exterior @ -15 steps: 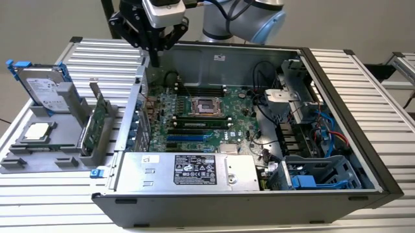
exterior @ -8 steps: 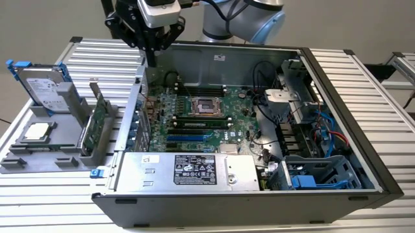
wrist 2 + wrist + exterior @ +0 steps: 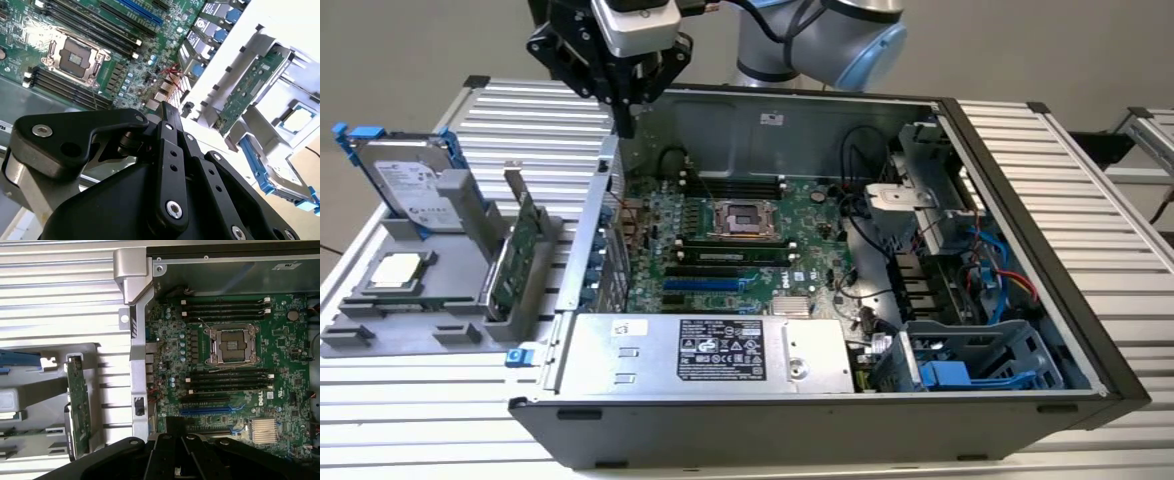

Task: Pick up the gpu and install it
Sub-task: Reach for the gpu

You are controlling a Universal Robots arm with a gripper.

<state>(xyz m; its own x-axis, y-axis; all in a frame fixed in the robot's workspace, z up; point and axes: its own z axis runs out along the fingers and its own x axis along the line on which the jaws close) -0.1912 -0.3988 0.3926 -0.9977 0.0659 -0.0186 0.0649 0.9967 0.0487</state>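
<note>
The gpu [image 3: 518, 250] is a thin green card standing on edge in a slot of the grey holder [image 3: 400, 325], left of the open computer case in the exterior view. It also shows as a narrow green strip in both wrist views [image 3: 79, 405] [image 3: 250, 90]. My gripper [image 3: 624, 122] hangs above the case's rear wall on the exterior view's left, higher than the gpu and farther back. Its black fingers [image 3: 167, 112] meet at the tip with nothing between them. The green motherboard [image 3: 225, 365] lies in the case with a memory stick in one of its slots.
A silver hard drive with blue rails [image 3: 414, 185] and a processor chip [image 3: 394, 272] share the grey holder. The case holds a power supply [image 3: 707, 350], cables [image 3: 987, 270] and a drive cage [image 3: 974, 360]. Ribbed metal tabletop [image 3: 1067, 170] surrounds the case.
</note>
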